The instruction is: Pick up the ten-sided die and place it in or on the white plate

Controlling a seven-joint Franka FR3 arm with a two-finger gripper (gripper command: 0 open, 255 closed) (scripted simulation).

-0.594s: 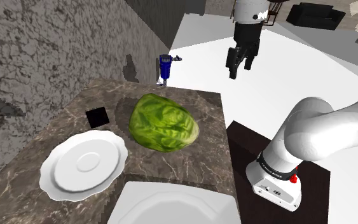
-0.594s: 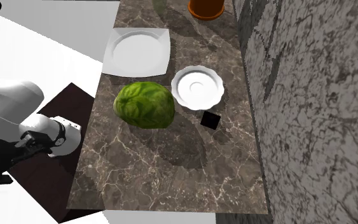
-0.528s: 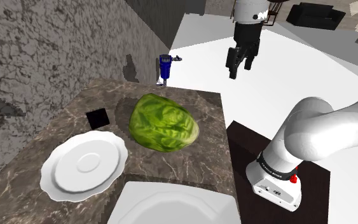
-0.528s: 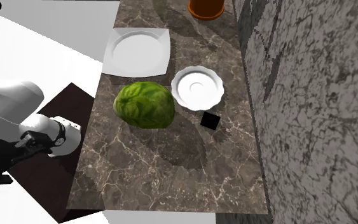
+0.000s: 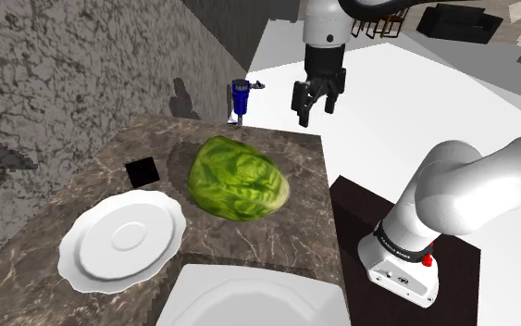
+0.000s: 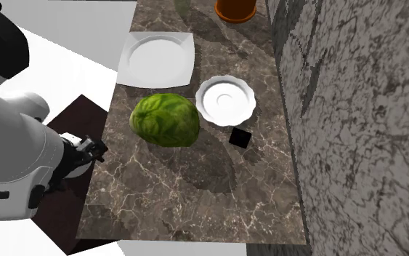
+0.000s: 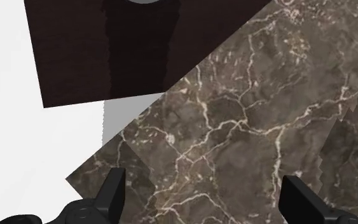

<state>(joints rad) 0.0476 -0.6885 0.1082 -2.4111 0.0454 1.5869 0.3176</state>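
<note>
Veined dark marble counter point(image 5: 291, 236) against a rough grey wall. Above its edge beside the stand point(image 5: 353, 211), gripper point(image 5: 314, 109) hanging high, jaws spread wide and gripping nothing (just bare marble between the fingers in the wrist view). Black die point(image 5: 142, 171) flat on the counter, well apart from the jaws, off past the lettuce point(image 5: 238, 178) lying between. Round plate point(image 5: 119, 239) just beside the die, farther still from the jaws. Square plate point(image 6: 158, 58) farthest off. Sliver of lettuce green just outside one finger point(image 7: 297, 197), not touching it.
</note>
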